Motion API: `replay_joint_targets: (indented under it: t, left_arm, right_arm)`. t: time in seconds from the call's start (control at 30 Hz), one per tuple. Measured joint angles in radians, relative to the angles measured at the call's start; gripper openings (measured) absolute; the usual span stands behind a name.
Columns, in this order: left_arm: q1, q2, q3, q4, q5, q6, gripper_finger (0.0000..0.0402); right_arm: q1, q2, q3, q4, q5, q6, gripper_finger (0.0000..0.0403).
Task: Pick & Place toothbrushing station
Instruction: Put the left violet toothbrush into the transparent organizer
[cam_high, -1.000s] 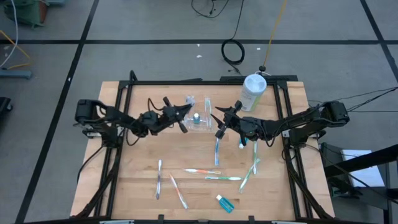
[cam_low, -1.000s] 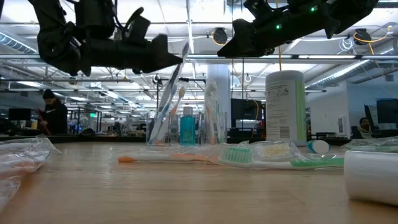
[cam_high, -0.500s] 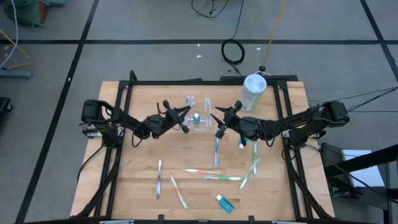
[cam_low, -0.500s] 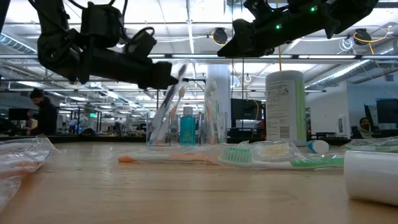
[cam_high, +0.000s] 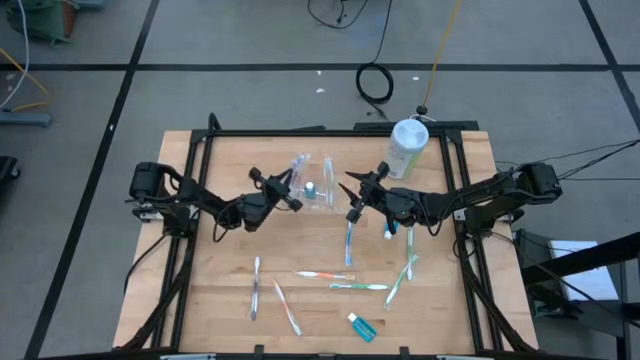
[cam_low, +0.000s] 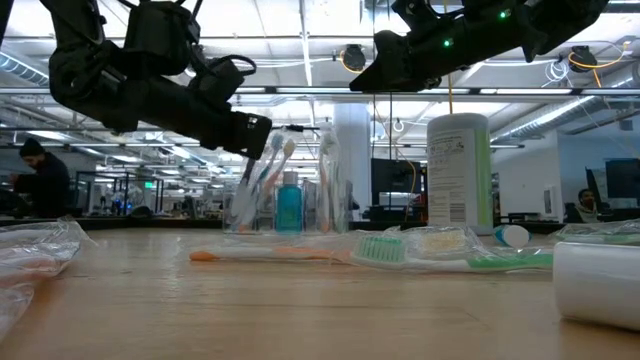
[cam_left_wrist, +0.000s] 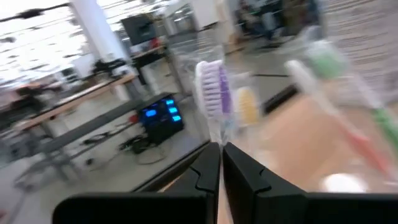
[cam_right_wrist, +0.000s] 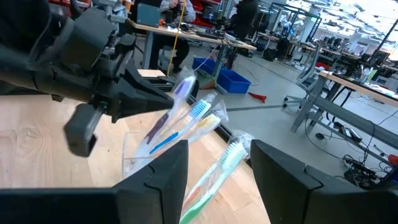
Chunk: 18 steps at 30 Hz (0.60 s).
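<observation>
Low view | toothbrushing station (cam_low: 285, 190): toothbrushes, blue bottle | left jaws clamped on it | right apart

- You have two robot arms at the table, a left gripper (cam_high: 296, 202) and a right gripper (cam_high: 347, 199).
- You have one clear toothbrush holder (cam_high: 315, 184) with brushes standing in it.
- You have one white canister (cam_high: 406, 148).
- You have about six toothbrushes (cam_high: 323, 274) lying loose on the wood.
- You have three small blue bottles (cam_high: 362, 327).
</observation>
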<state>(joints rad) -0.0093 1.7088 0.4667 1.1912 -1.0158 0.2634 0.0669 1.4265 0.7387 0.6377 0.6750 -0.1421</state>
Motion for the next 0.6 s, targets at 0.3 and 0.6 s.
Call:
replay_joint_targets:
  t: [0.3, 0.6]
  left_arm:
    - [0.000, 0.000, 0.000, -0.047, -0.113, 0.004, 0.0016]
    - [0.001, 0.000, 0.000, -0.137, 0.024, -0.018, 0.0065]
  right_arm:
    - [0.000, 0.000, 0.000, 0.000, 0.000, 0.000, 0.0167]
    - [0.000, 0.000, 0.000, 0.000, 0.000, 0.000, 0.0167]
